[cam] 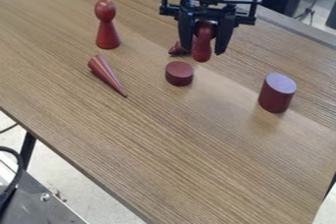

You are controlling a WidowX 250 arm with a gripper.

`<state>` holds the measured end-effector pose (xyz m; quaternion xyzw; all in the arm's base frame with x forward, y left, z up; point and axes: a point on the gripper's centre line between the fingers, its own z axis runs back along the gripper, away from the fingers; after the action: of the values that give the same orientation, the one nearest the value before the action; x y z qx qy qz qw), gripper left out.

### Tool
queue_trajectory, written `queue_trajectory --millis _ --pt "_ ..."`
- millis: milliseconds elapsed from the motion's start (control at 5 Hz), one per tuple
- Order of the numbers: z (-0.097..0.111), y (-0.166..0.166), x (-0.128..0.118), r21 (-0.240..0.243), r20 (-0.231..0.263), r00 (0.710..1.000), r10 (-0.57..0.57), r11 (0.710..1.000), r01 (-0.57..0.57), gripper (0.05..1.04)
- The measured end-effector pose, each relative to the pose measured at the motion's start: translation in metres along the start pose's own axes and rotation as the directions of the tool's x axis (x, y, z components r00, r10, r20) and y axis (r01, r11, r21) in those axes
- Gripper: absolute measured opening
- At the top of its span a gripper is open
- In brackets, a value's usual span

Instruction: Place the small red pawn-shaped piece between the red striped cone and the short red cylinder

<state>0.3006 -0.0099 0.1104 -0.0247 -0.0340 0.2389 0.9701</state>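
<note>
1. I, the one black gripper (203,52), hang over the far side of the tabletop (190,139), near its far long edge, with my two fingers pointing down.
2. My jaws stand partly open, parted by about the width of the one rounded, elongated red piece (203,43) that I have hold of. It is upright between my fingers, and its rounded lower end reaches a little below my tips.
3. I count six dark red pieces in all: the one in my grip and five others about me.
4. One small red piece (177,49) sits just beside and behind one of my fingers, toward the upper left short edge. It is partly hidden, so I cannot tell its full shape.
5. One short round disc (179,73) lies flat near me, on the side toward the near long edge.
6. One pawn-shaped piece (107,29), with a round head on a flared base, stands upright well apart from me, toward the upper left short edge.
7. One cone (106,74) lies on its side between the pawn-shaped piece and the near long edge, its point toward the lower right and its broad end toward the upper left.
8. One taller cylinder (277,93) stands upright toward the right side, its flat top catching light.
9. Beyond the near long edge are one metal surface (42,208) and a pale floor (82,193).
</note>
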Motion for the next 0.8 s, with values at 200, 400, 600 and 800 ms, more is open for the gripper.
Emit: queue_trajectory --millis 200,400,600,800 --pt "-0.009 0.012 0.014 0.009 -0.019 0.999 0.040 0.999 -0.040 0.531" --pt "-0.012 0.029 0.024 -0.023 -0.016 0.993 0.115 0.993 -0.116 0.531" --pt "-0.017 0.045 0.022 -0.029 -0.031 0.982 0.184 0.982 -0.185 0.531" --pt "-0.014 0.056 0.020 -0.010 -0.017 0.966 0.256 0.967 -0.256 0.531"
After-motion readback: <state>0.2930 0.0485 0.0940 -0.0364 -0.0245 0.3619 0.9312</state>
